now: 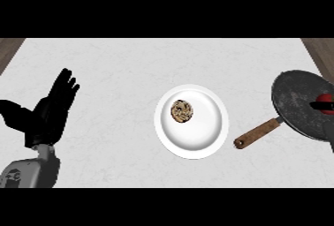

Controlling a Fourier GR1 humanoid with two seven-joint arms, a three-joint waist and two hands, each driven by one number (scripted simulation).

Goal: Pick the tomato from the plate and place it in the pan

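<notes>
The tomato (324, 98) sat at three o'clock, over the pan (295, 103), round, so no long axis could be told. The right hand (324, 106) showed only as dark fingers across it at the frame's edge; whether they clamped it, I cannot tell. The pan's handle (258, 133) ran toward eight o'clock. The plate (195, 141) at centre held a cookie (182, 111). At nine o'clock the left hand (49, 110) rested, fingers straight and apart. Pale counter (117, 57) lay bare between them.
</notes>
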